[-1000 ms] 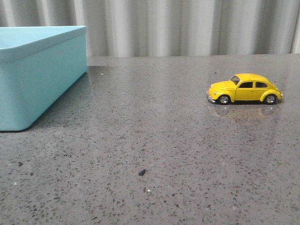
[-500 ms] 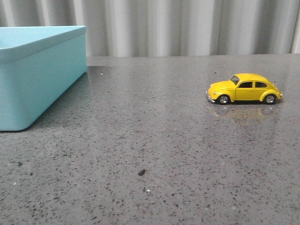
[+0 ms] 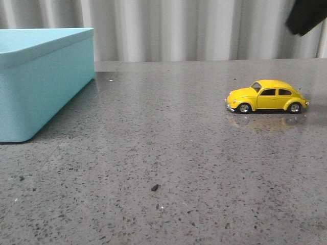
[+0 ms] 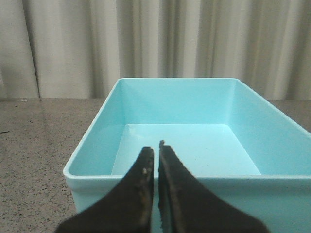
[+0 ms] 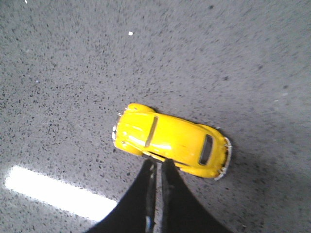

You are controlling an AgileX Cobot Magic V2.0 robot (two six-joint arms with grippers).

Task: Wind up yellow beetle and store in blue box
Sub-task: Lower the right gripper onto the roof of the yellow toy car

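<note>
The yellow beetle [image 3: 266, 96] stands on its wheels on the grey table, at the right, nose pointing left. The right wrist view looks down on it [image 5: 170, 141]. My right gripper [image 5: 158, 164] is shut and empty, above the car, its tips over the car's near side. A dark part of the right arm [image 3: 306, 15] shows at the top right of the front view. The blue box [image 3: 36, 76] stands at the far left, open and empty inside [image 4: 184, 145]. My left gripper [image 4: 156, 148] is shut and empty, above the box's near rim.
The speckled grey table [image 3: 163, 168] runs back to a pale pleated curtain [image 3: 204, 28]. A small dark crumb [image 3: 154, 188] lies on the table toward the front. A bright strip of reflected light [image 5: 53, 191] lies beside the right gripper.
A dark part of the right arm has come into the top right of the front view. The beetle and the box have not moved.
</note>
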